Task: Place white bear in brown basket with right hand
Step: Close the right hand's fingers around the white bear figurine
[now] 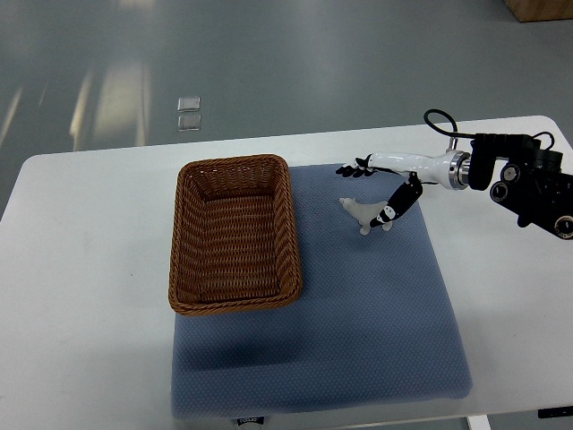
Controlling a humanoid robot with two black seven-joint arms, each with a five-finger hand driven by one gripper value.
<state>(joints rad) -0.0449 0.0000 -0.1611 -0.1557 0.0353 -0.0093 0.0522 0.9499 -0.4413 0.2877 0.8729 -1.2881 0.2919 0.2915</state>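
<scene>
No legible text, labels, brands, numbers or signs. A small dark tag [252,419] at the near edge of the blue mat [376,322] is too small to read.

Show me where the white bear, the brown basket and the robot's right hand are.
white bear [362,213], top view, on its pale body.
brown basket [235,167], top view, on the far rim.
right hand [380,186], top view, on the middle of the hand, between the upper fingers and the thumb by the bear.
</scene>
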